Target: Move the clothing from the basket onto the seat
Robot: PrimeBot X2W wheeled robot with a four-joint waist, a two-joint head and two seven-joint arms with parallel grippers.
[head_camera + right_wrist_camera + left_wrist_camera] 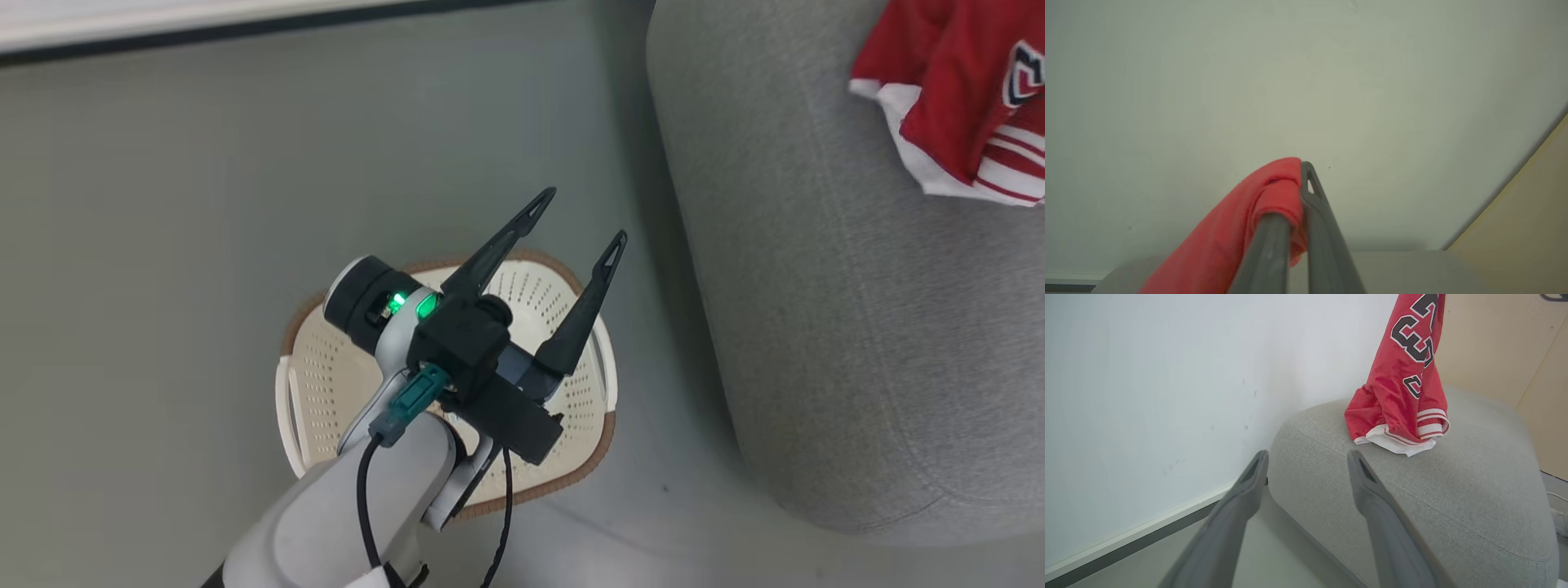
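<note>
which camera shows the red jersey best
The left wrist view: the clothing hangs nearly whole, its number visible, its hem resting on the seat. The head view catches a crumpled part of it on the seat at the top right edge. The right wrist view shows a red fold pinched in the shut right gripper.

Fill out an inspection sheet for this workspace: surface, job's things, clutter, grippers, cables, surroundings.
Surface: grey floor; the basket stands on it beside the seat.
Job's things: basket upright, no clothing in the part of its inside that shows, the middle hidden by the arm; red clothing hanging, hem resting on the seat.
Clutter: a white cord and a whitish object on the floor beyond the seat.
Grippers: left gripper open above the basket, holding nothing; right gripper shut on the clothing.
Cables: black cable running from a plug on the left wrist.
Surroundings: white wall, beige panel behind the seat.
</note>
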